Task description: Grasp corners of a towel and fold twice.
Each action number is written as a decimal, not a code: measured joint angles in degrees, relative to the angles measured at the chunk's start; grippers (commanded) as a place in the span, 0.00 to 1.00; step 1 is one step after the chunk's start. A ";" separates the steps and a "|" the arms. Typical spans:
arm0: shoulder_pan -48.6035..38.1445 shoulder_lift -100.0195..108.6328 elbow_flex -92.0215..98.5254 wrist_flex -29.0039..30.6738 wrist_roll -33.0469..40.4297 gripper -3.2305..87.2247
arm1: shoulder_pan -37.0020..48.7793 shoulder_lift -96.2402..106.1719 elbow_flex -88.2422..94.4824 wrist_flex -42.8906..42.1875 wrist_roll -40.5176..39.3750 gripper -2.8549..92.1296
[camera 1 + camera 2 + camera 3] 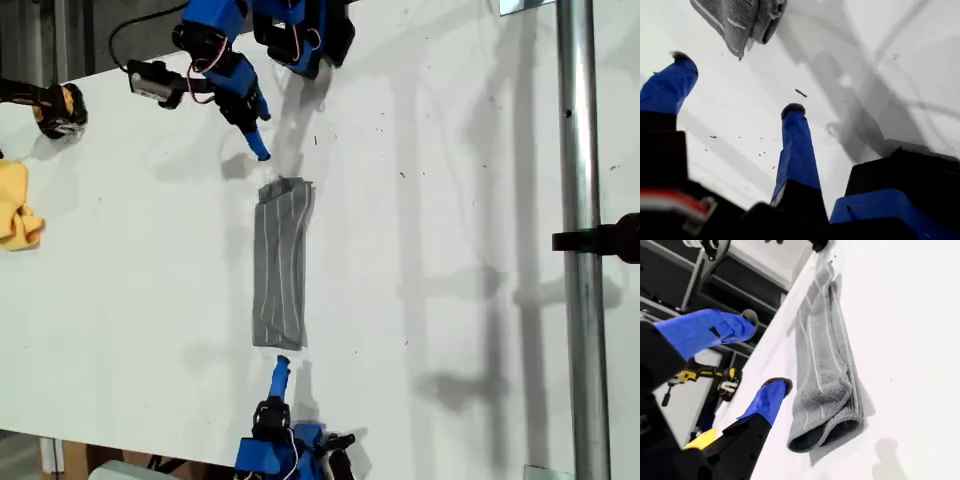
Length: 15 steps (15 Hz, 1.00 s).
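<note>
The table (450, 250) is white and fills most of the exterior view. A metal pole (580, 200) runs top to bottom along the exterior view's right.

The towel (280, 265) lies flat on the table at the centre of the exterior view. It is folded into a long narrow strip that runs from upper centre to lower centre, with its white stripes along its length. Its upper end is bunched. Its lower end is open between the layers, which shows plainly in the second wrist view. The single corners cannot be told apart in the folded layers.

My first gripper (737, 82) hangs over bare table at the upper centre of the exterior view. It is near the towel's upper end, toward the exterior view's left of it, and does not touch it. Its fingers (795, 150) stand wide apart and hold nothing.

My second gripper (765, 351) is at the lower centre of the exterior view, just beside the towel's lower end. Its fingers (765, 400) are spread and hold nothing. Neither tip touches the cloth.

A yellow cloth (18, 205) lies crumpled at the left edge of the exterior view, well apart from the towel. A yellow and black tool (55, 105) lies at the upper left.
</note>
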 measured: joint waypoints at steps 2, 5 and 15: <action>0.97 1.76 4.04 -1.67 -0.44 0.13 | -4.22 8.09 11.16 -5.10 7.03 0.44; 0.79 2.02 5.71 -4.39 -0.44 0.12 | -4.57 7.12 17.05 -14.68 9.84 0.46; 2.29 2.02 5.89 -3.16 -2.55 0.11 | -1.49 -47.46 1.41 -45.62 7.73 0.48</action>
